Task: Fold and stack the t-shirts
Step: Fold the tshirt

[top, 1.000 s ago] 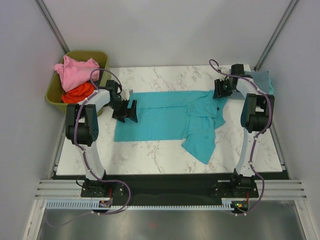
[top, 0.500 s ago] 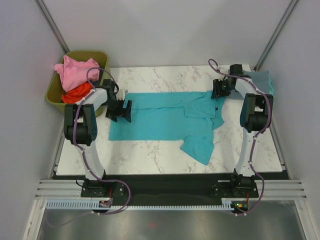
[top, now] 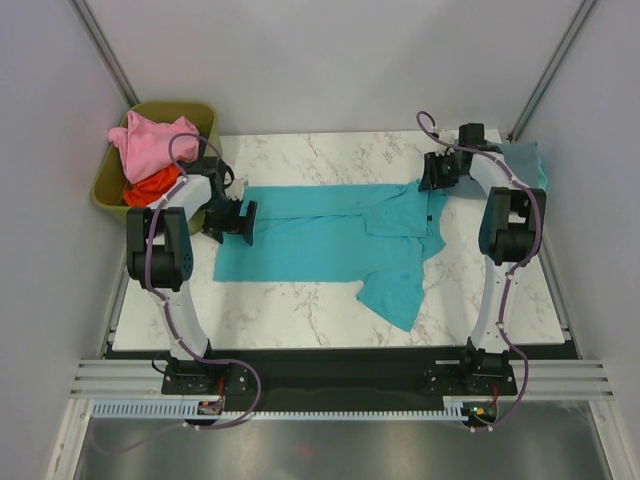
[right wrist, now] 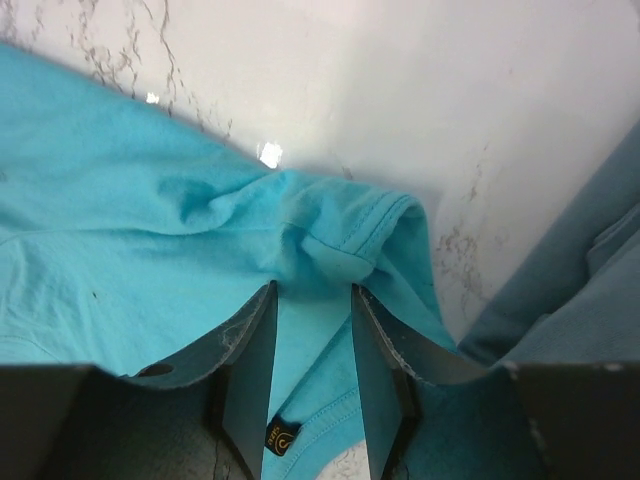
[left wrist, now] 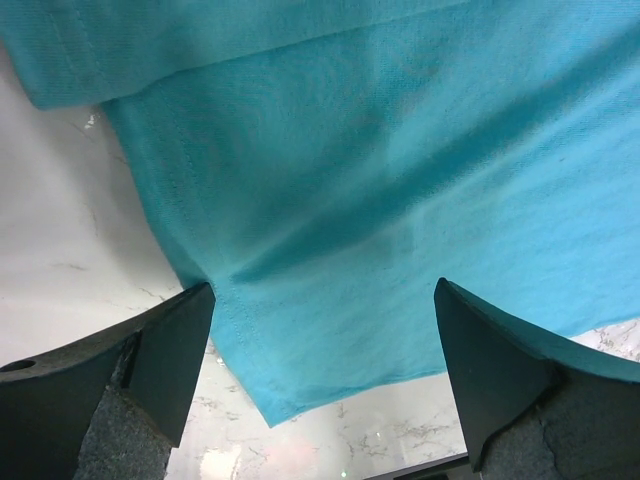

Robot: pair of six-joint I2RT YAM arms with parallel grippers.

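As you view the table [top: 300, 300] — teal t-shirt [top: 330, 235]: spread flat at centre.
Left gripper [left wrist: 320, 330]: fingers released wide over its left edge.
Right gripper [right wrist: 312, 330]: fingers part open at its bunched far-right corner.

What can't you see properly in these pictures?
- Orange shirt: top view, mostly buried under the pink shirt in the bin.
- Grey-blue shirt: top view, right arm covers part.
- Collar label: right wrist view, too small to read.
- Right pincer: right wrist view, unclear whether it pinches the teal shirt.
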